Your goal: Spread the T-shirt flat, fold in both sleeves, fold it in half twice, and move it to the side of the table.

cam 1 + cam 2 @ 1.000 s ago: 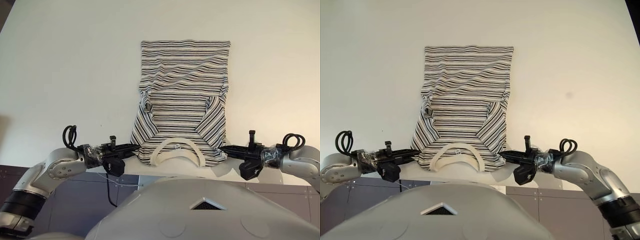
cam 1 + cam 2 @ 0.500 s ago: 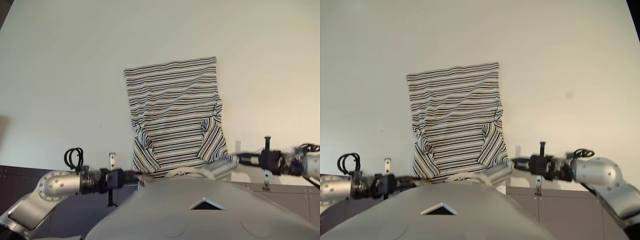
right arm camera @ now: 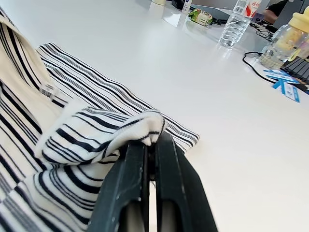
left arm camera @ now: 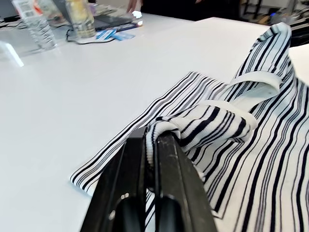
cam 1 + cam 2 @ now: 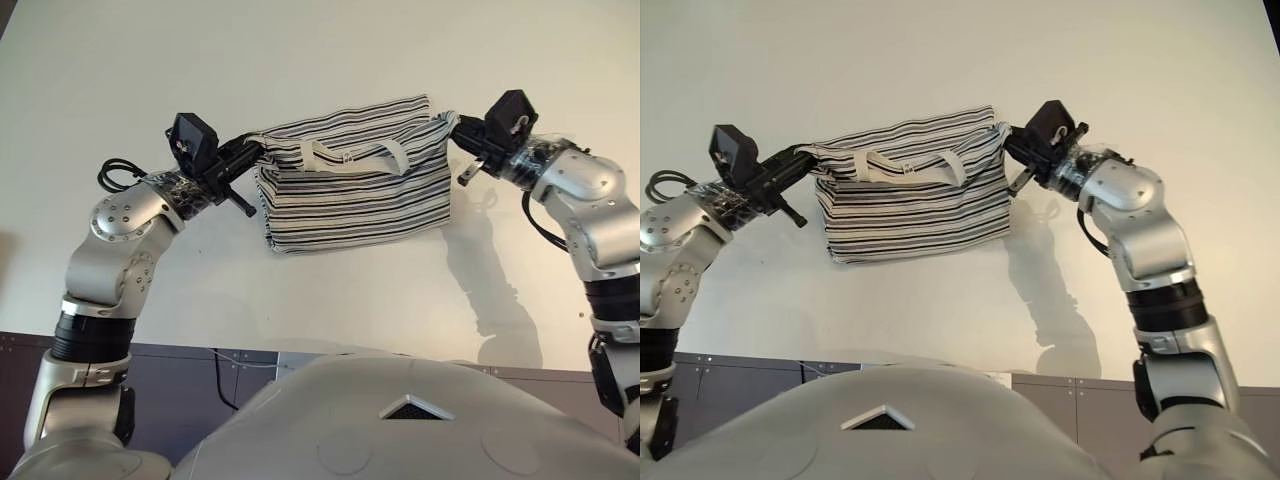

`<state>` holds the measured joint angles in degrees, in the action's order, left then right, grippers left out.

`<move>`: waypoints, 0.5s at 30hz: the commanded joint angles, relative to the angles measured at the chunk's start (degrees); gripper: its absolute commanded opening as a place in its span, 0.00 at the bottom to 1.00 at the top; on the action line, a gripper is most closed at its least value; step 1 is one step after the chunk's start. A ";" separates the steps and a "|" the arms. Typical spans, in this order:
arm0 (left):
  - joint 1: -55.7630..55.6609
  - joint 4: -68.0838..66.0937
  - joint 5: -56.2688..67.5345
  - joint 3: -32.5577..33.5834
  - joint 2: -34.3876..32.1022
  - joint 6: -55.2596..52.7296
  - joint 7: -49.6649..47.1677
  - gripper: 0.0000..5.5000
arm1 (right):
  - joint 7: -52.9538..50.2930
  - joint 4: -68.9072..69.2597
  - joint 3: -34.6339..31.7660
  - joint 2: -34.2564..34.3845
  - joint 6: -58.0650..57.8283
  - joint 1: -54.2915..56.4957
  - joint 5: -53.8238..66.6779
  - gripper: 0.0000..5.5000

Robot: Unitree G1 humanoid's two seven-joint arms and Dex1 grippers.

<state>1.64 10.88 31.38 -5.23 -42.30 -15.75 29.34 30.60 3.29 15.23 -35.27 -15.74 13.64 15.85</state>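
The left gripper [image 5: 252,152] is clamped on one shoulder corner of the striped T-shirt [image 5: 350,200], which lies doubled over on itself mid-worktop [image 5: 120,60], collar facing up; the right gripper [image 5: 456,126] is pinched shut on the opposite corner

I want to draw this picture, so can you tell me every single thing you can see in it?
T-shirt: one, black-and-white stripes with a cream collar, doubled over mid-table.
table: one, white, under everything.
water bottle: one, clear, far off on the table.
yellowish bottle: one, near the water bottle.
blue cards: a few, blue, by that bottle.
cable: one, black, between the bottles.
left pincer: one, black, shut on the T-shirt's left corner.
right pincer: one, black, shut on its right corner.
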 commanded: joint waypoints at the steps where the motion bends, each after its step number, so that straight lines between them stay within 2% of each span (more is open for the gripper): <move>1: -1.01 -5.25 -5.54 -0.39 3.43 1.61 0.07 0.02 | -2.24 -8.36 1.56 6.16 2.53 5.37 -5.90 0.02; 10: -12.49 -24.20 -16.21 -0.19 11.03 9.35 0.96 0.02 | -5.84 -24.95 0.31 15.37 7.45 14.47 -13.59 0.02; 15: -14.53 -30.48 -19.72 0.85 14.96 12.59 -0.53 0.17 | -7.67 -36.39 -1.16 20.54 12.95 19.51 -15.27 0.02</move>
<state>-11.62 -17.65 13.04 -4.98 -28.59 -3.84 29.71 23.84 -29.18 15.02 -16.70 -4.90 29.76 1.32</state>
